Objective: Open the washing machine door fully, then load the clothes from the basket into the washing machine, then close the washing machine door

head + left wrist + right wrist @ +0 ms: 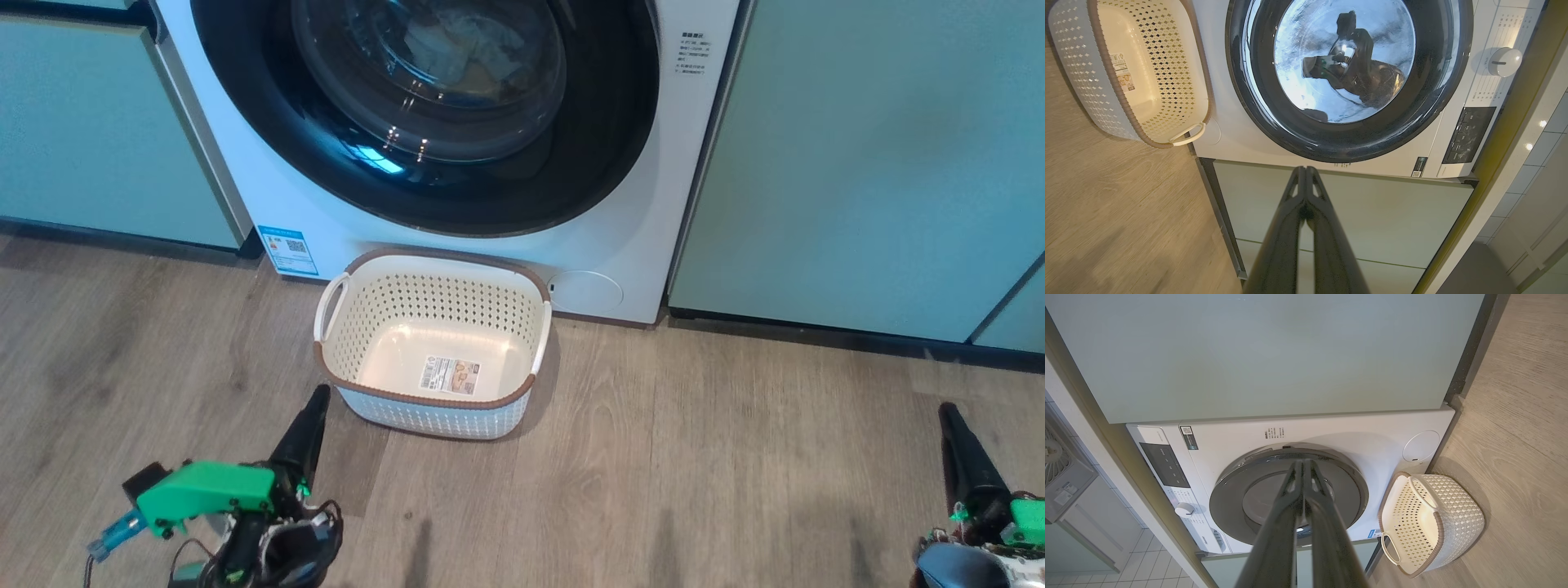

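Black glossy plastic forms the wide rim of the large round washing machine door (429, 98), which sits flush against the big white front-loading washing machine (620, 245). Its clear domed glass bowl shows the soft pale cream and yellow fabric clothes (469, 49) crumpled inside the drum. Directly below the door, the small rectangular cream plastic basket (433, 402), with perforated sides, brown rim and 2 white side handles, stands on the wood-grain plank floor (694, 474) just beside the washer front, a position that gives garments a short path up to the drum mouth. Its smooth bottom carries 1 printed label (450, 376) and no fabric. The left gripper (314, 408) and the right gripper (951, 420) are held up off the floor, pointing nearly level toward the washer front, well apart from basket and door, each with its 2 long dark fingers pressed together on nothing. Judged from this layout, all 3 task steps appear complete.
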